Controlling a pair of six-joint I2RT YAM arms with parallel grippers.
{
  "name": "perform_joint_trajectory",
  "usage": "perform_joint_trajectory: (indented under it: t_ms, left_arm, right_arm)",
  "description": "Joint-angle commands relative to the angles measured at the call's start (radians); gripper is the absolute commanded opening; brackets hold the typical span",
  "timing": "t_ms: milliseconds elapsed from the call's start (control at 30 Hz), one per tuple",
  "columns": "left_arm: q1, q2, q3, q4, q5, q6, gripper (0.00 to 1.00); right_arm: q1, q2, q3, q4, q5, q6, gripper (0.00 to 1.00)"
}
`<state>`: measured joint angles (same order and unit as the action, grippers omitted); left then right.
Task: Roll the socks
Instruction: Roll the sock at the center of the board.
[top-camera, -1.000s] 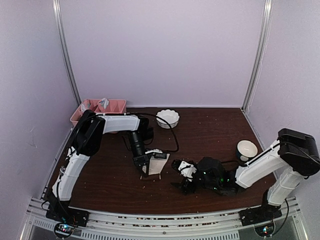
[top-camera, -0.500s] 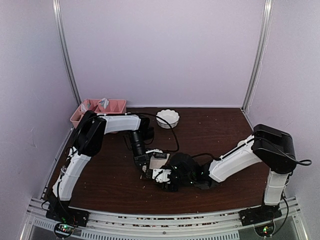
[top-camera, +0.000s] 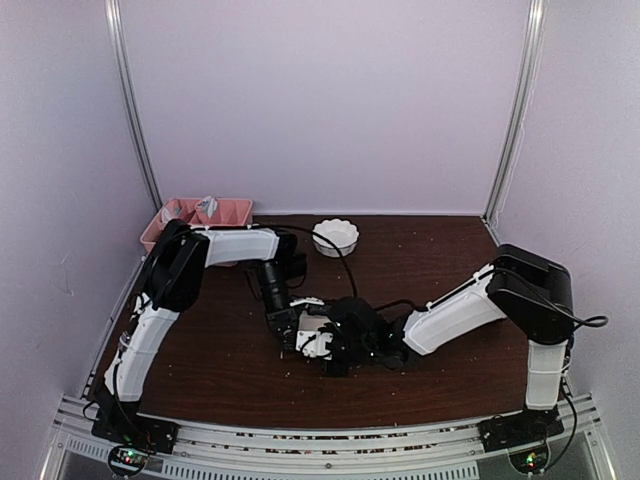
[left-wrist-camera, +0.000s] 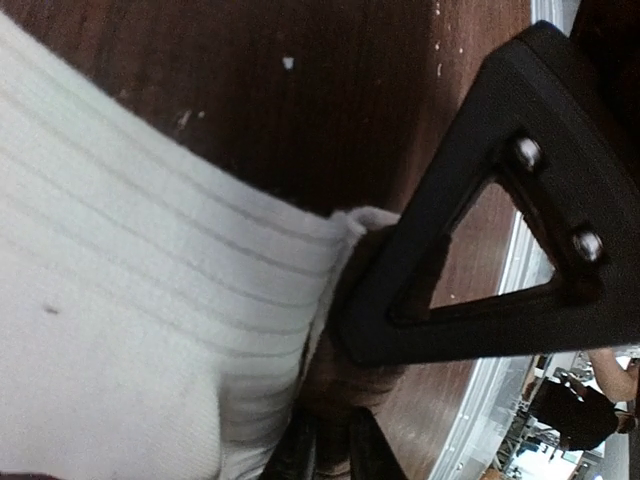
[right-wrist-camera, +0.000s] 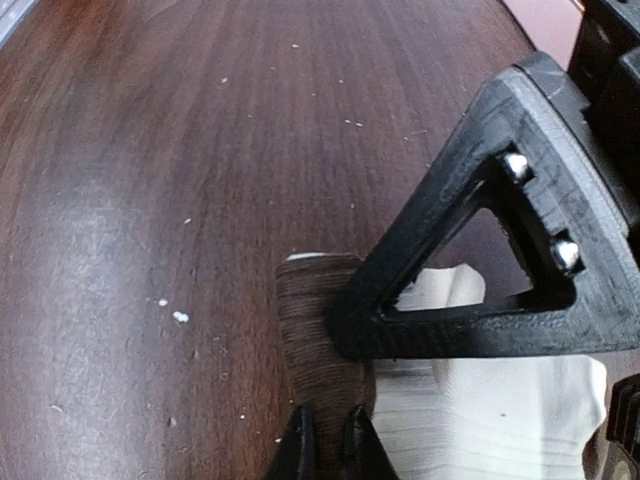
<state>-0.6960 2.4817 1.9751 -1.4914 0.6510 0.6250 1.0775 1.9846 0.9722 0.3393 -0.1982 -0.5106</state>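
A cream ribbed sock (top-camera: 312, 322) with a dark brown patch lies on the brown table between my two grippers. The left wrist view is half filled by its cream ribs (left-wrist-camera: 130, 300). My left gripper (left-wrist-camera: 335, 455) (top-camera: 287, 328) has its jaws close together with the brown patch (left-wrist-camera: 345, 385) pinched between them. My right gripper (right-wrist-camera: 328, 440) (top-camera: 312, 348) comes in from the right and is shut on the sock's brown ribbed end (right-wrist-camera: 320, 320). The sock's cream part (right-wrist-camera: 480, 420) lies behind that finger.
A white scalloped bowl (top-camera: 335, 237) stands at the back of the table. A pink divided tray (top-camera: 198, 215) sits at the back left. The metal rail (top-camera: 300, 440) runs along the near edge. Small crumbs (right-wrist-camera: 178, 317) dot the wood.
My right arm has swept left across the table to the sock, and its jaws have closed on the brown end. The left arm has stayed in place.
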Motion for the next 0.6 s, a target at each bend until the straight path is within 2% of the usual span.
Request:
perform_joint_trajectory:
  t_ms: [0,133,233,267,300,333,467,500,567]
  left_arm:
    - [0.031,-0.117,-0.073,0.181,-0.132,-0.009,0.16]
    - [0.033,-0.261,-0.17,0.356,-0.267,-0.096,0.18]
    - [0.033,-0.425,-0.302,0.537,-0.359,-0.136,0.29]
    - [0.034,-0.461,-0.332,0.583,-0.39,-0.147,0.36]
    - [0.035,-0.489,-0.359,0.623,-0.43,-0.17,0.73]
    - [0.037,-0.512,-0.378,0.665,-0.473,-0.202,0.95]
    - [0.103,-0.499,-0.388,0.732,-0.588,-0.36,0.98]
    - [0.131,-0.465,-0.363,0.698,-0.566,-0.371,0.98]
    - [0.195,-0.414,-0.309,0.603,-0.377,-0.336,0.98]
  right_arm:
    - [-0.046,0.053,0.008,-0.158,-0.071,0.091,0.0]
    - [-0.102,0.068,0.055,-0.24,-0.226,0.211,0.0]
    - [-0.142,0.074,0.058,-0.245,-0.317,0.336,0.0]
    - [-0.156,0.073,0.047,-0.228,-0.333,0.385,0.0]
    - [-0.167,0.073,0.04,-0.211,-0.353,0.43,0.0]
    - [-0.179,0.077,0.04,-0.206,-0.374,0.476,0.0]
    - [-0.218,0.09,0.035,-0.19,-0.487,0.621,0.0]
    - [-0.224,0.095,0.032,-0.175,-0.511,0.649,0.0]
    - [-0.231,0.11,0.044,-0.182,-0.558,0.71,0.0]
